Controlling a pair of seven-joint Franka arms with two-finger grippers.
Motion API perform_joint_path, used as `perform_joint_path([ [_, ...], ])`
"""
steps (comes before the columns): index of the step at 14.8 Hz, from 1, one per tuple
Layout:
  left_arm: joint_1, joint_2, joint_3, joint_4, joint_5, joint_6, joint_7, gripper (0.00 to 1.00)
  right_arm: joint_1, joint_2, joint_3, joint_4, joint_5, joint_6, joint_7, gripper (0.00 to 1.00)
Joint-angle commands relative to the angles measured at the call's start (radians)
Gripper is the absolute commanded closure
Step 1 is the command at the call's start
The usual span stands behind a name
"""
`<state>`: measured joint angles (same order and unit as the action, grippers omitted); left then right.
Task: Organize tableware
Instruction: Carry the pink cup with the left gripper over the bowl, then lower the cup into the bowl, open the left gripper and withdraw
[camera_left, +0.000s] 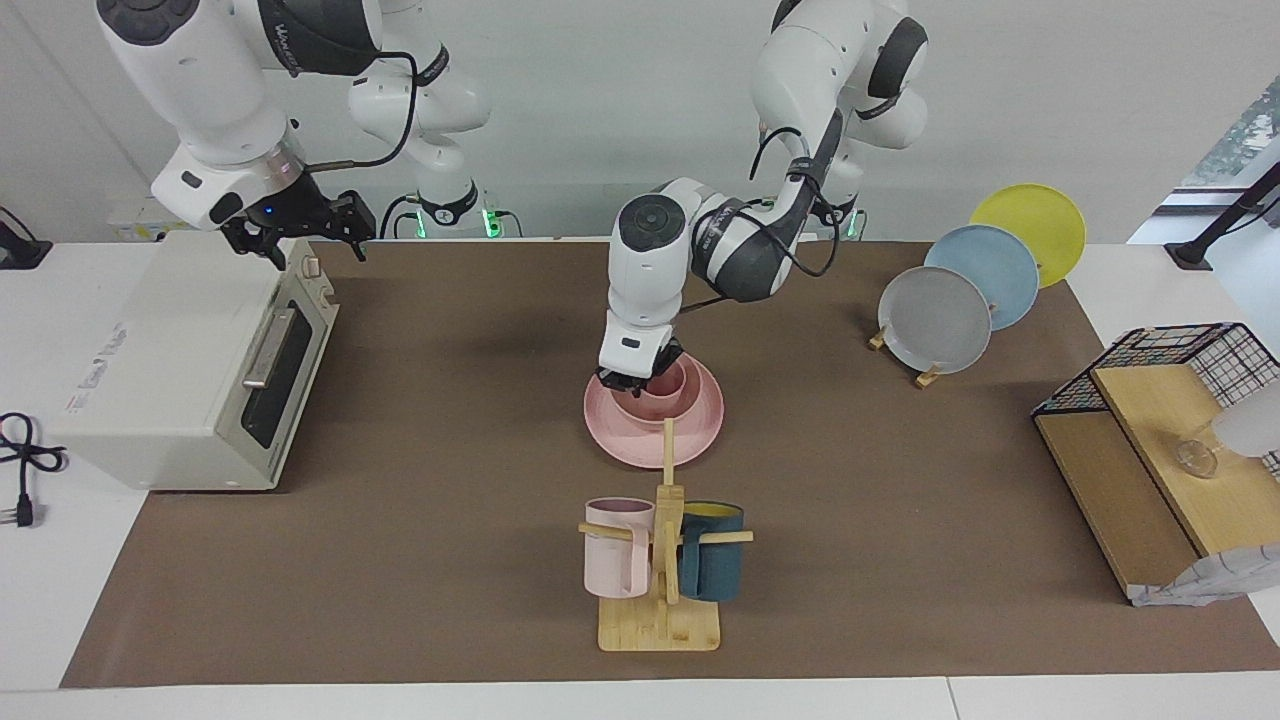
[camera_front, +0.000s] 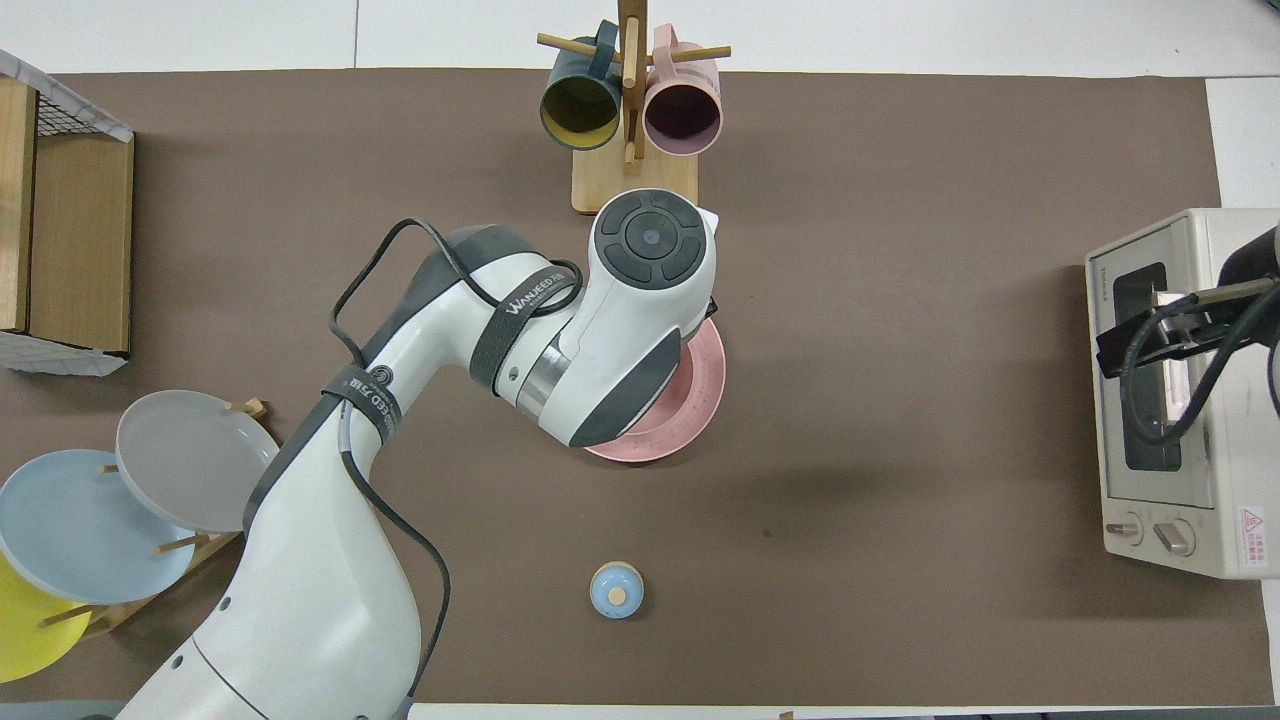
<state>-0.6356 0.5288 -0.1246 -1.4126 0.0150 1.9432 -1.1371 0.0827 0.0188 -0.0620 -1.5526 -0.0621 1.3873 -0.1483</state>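
Facing view: the plate lies mid-bench with the bowl on it and the cup standing in the bowl. The left gripper is down at the cup's rim, closed on the cup. The right gripper hangs open over the toaster at the right arm's end of the bench.

Overhead view: the left arm covers cup and bowl; only the plate's rim shows. The right gripper is over the toaster.

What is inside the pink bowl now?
The small pink cup stands inside the pink bowl, which sits on the pink plate. The left hand is shut on the cup's rim. The bowl's bottom is covered, so anything else there cannot be seen.
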Motion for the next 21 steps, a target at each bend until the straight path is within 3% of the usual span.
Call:
perform_joint_path([
  [1,-0.018,-0.019,0.019,-0.039,0.026,0.022,-0.015,0.0,-0.037,-0.014,0.019,-0.006,0.011,0.01,0.019,0.0],
  [3,-0.006,-0.042,0.019,-0.037,0.031,0.0,-0.009,0.0,-0.043,-0.014,0.01,-0.006,0.011,0.01,0.018,0.0],
  [9,0.134,-0.235,0.019,-0.037,0.023,-0.205,0.175,0.0,-0.061,-0.016,0.013,-0.007,0.011,0.009,0.018,0.0],
  [15,0.408,-0.42,0.02,-0.048,0.022,-0.426,0.632,0.0,-0.07,-0.017,-0.002,-0.006,0.008,0.009,0.018,0.0],
  [18,0.552,-0.51,0.02,-0.129,0.02,-0.451,0.865,0.0,-0.066,-0.02,-0.007,-0.018,0.01,0.004,0.015,0.0],
  [21,0.606,-0.59,0.02,-0.227,0.019,-0.441,0.957,0.0,-0.055,-0.022,-0.004,-0.02,0.01,0.007,0.015,0.0],
])
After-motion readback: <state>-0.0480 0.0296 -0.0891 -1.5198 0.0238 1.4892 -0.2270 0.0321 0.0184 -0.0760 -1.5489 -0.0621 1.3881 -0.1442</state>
